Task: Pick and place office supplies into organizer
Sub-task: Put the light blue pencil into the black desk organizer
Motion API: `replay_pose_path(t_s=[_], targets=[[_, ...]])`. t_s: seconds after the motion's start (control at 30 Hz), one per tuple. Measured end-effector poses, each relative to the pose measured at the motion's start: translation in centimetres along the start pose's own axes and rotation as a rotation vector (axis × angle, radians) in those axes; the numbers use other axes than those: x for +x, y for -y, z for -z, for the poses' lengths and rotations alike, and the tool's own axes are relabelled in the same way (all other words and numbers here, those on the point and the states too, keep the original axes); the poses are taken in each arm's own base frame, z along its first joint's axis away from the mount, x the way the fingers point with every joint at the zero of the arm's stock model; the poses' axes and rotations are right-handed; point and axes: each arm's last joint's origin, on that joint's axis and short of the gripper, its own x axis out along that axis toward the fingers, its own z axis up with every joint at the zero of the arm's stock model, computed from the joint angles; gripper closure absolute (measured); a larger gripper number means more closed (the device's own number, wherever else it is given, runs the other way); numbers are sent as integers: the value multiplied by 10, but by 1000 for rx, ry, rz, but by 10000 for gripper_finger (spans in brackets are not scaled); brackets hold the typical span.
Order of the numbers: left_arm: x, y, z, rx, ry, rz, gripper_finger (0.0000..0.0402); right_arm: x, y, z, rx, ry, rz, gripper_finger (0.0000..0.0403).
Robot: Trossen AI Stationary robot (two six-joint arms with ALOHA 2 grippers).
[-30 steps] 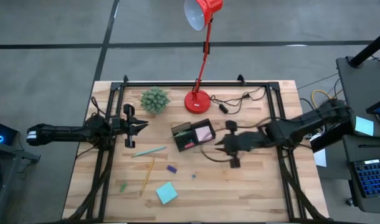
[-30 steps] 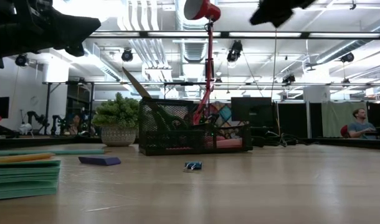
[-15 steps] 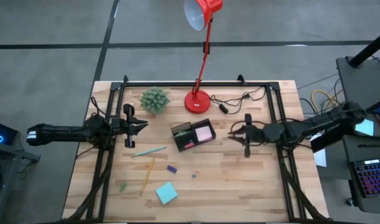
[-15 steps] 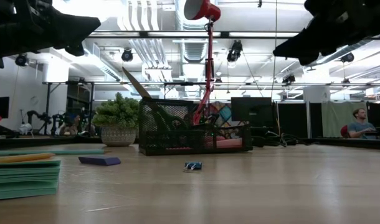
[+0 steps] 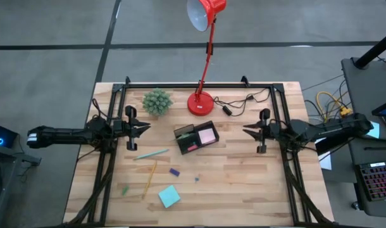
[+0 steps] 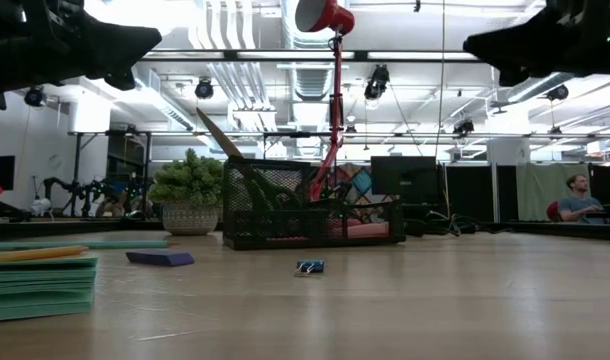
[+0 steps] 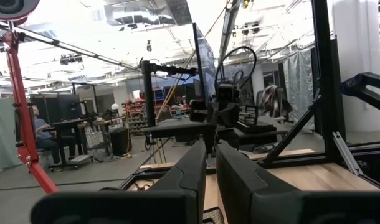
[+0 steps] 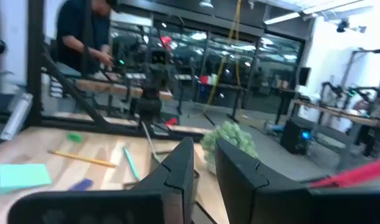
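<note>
The black organizer stands mid-table, with a pink sticky pad lying in its tray. In the low view a long pale blade sticks up out of the organizer. On the wood lie a teal sticky pad, a yellow pencil, a pale green pen and a purple eraser. My left gripper hovers shut at the left side of the table. My right gripper hovers slightly open to the right of the organizer. Neither gripper holds anything.
A spiky green plant and the red lamp's base stand behind the organizer, with a black cord trailing to the right. A small blue item and a small green item lie near the front. A person is behind the table.
My right arm has drawn back from just right of the organizer toward the table's right edge, and its gripper now points level toward the left. The left arm and the items on the table have stayed put.
</note>
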Motion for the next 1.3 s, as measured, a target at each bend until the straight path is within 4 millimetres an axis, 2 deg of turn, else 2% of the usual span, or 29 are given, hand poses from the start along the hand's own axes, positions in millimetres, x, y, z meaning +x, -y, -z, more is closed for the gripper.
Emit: replay_pose_path(t_s=[0.3, 0.47, 0.67, 0.83, 0.93, 1.13, 1.3], targets=[[0, 0, 0, 0, -3, 1, 379, 2, 2, -10, 46, 25, 15, 349], [0, 0, 0, 0, -4, 1, 379, 3, 4, -19, -70, 48, 24, 349], [1, 0, 1, -27, -10, 2, 379, 3, 4, -23, -45, 59, 26, 351], [2, 1, 3, -26, -30, 5, 372, 3, 5, -24, -169, 72, 35, 351], [3, 1, 6, -22, -49, 12, 349, 3, 5, -24, -219, 71, 37, 351], [6, 3, 11, -35, -93, 43, 267, 3, 5, -25, -295, 81, 44, 351], [8, 3, 12, -201, -111, 60, 229, 3, 5, -26, -355, 91, 52, 351]])
